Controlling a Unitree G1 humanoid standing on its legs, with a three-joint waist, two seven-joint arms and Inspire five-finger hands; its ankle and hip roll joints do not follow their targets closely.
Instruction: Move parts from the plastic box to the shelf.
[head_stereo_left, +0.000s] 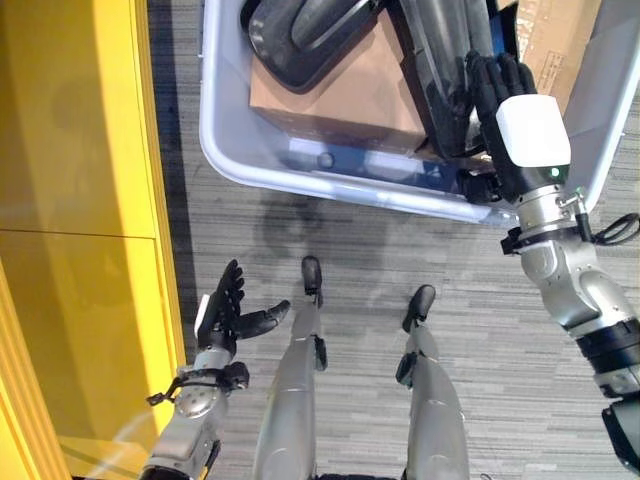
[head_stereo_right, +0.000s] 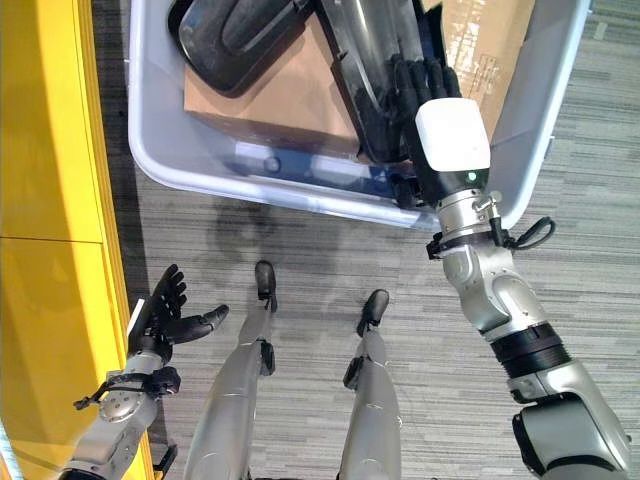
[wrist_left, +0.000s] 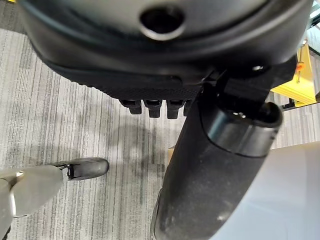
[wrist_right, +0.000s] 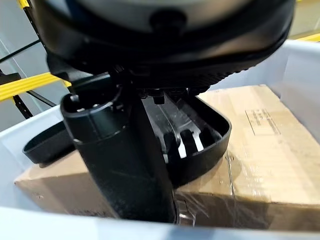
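Observation:
The pale plastic box (head_stereo_left: 230, 150) lies on the floor ahead of me. It holds a black oval part (head_stereo_left: 300, 35) at the left and a second long black part (head_stereo_left: 435, 50) at the right, both resting on a brown cardboard box (head_stereo_left: 360, 100). My right hand (head_stereo_left: 530, 130) reaches over the box's near wall, open, its straight fingers (head_stereo_left: 490, 80) lying on the long black part (wrist_right: 200, 135). My left hand (head_stereo_left: 222, 315) hangs low beside the yellow shelf (head_stereo_left: 70, 200), open and holding nothing.
Another cardboard box lies in the box's right end. The yellow shelf runs along the whole left side. Grey striped carpet (head_stereo_left: 350, 230) lies between the box and me.

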